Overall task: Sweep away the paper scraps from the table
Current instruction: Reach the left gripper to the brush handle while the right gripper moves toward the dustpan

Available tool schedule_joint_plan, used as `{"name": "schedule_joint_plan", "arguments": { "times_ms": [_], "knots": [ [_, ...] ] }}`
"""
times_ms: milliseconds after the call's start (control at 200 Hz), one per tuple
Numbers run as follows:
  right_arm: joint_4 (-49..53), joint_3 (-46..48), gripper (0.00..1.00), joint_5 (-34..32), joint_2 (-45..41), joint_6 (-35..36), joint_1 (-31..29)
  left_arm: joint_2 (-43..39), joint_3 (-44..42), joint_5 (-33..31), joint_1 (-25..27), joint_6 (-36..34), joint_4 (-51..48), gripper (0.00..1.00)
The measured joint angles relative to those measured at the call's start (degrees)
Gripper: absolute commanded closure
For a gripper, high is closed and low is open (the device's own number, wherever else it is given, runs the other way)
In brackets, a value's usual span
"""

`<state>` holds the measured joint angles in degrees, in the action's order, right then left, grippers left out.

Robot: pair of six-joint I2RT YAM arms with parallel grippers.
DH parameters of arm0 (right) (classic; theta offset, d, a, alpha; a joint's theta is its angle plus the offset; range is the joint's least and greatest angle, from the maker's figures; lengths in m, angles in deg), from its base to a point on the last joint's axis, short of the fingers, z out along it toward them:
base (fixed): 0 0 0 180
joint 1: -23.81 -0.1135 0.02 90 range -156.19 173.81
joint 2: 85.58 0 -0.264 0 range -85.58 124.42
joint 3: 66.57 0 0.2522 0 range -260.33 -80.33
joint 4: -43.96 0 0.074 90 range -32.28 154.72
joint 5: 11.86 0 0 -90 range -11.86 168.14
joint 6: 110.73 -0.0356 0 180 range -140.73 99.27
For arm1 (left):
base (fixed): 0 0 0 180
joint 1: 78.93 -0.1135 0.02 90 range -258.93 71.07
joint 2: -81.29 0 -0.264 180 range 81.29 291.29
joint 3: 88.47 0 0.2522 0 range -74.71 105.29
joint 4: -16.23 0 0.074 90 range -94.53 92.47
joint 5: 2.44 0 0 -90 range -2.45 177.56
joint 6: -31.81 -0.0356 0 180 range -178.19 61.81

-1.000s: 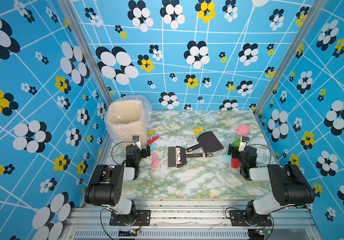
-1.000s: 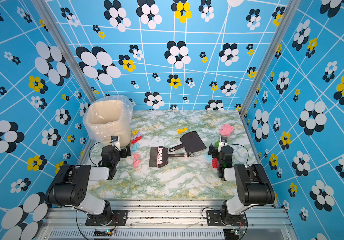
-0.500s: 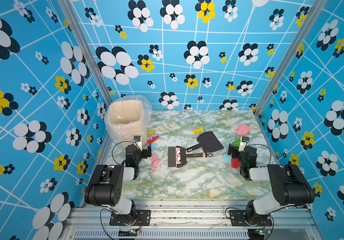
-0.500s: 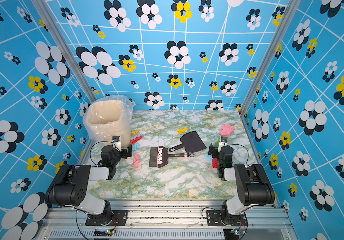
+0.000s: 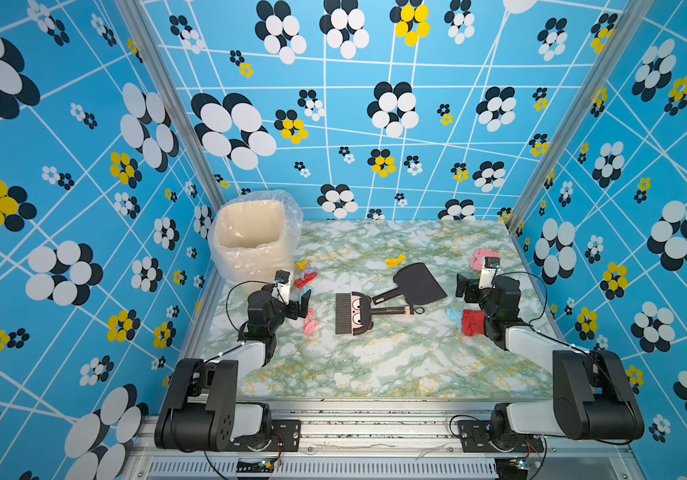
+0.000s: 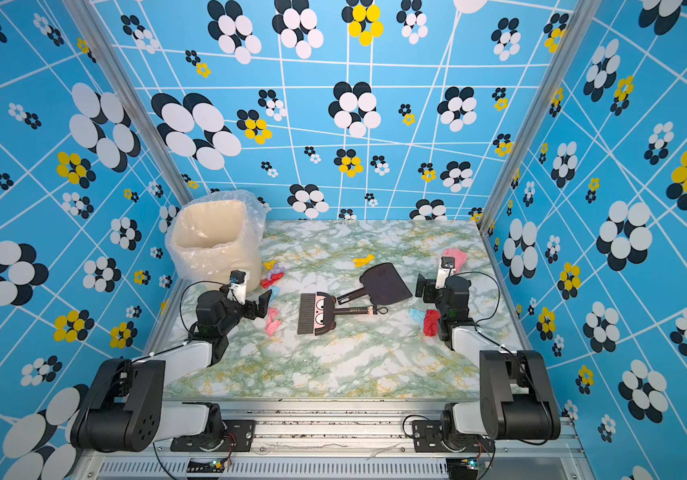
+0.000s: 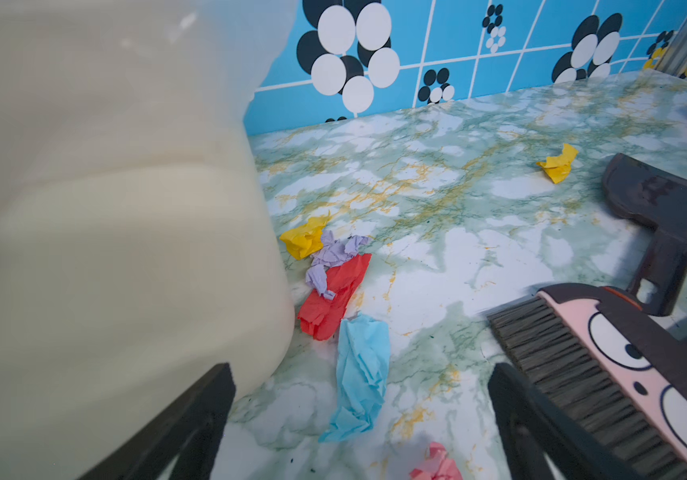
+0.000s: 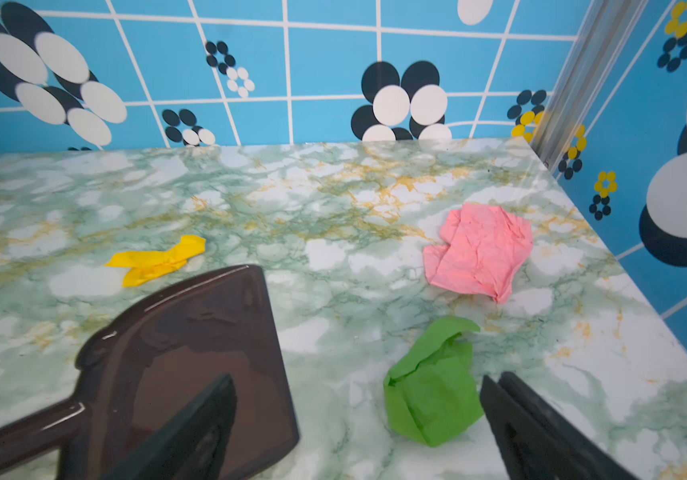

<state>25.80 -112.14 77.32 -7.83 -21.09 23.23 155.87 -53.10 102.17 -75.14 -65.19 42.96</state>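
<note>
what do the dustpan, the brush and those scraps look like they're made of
Dustpan: likely hard plastic, dark brown, glossy; it mirrors the light. Brush: stiff dark bristles, probably synthetic, in a smooth pink-and-black head, plastic by the look. Paper scraps: thin matte paper, sharply creased and crumpled.
</note>
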Motion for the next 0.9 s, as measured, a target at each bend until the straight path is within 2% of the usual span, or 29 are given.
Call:
{"name": "schedule_joint_plan", "arguments": {
  "times_ms": [155,340,535,695,899],
  "knots": [
    [12.5,-7.3,0.01,5.3,-4.4,1.4,0.0,-5.2,2.3,-1.0,5.3,-4.0,-7.6,0.01],
    [29.5,-16.5,0.01,13.3,-5.5,4.8,0.0,-8.3,5.5,-1.7,13.4,-9.9,-18.9,0.01],
    [42.5,-20.0,0.01,19.3,-6.3,7.3,0.0,-8.9,8.9,-0.5,20.8,-14.3,-25.6,0.01],
    [47.2,-20.0,0.01,25.2,-8.0,7.3,0.0,-5.2,13.9,2.2,25.6,-18.8,-28.8,0.01],
    [47.5,-19.6,0.01,30.5,-9.9,6.4,-0.1,5.4,24.9,4.2,30.6,-26.3,-36.7,0.01]
  ]
}}
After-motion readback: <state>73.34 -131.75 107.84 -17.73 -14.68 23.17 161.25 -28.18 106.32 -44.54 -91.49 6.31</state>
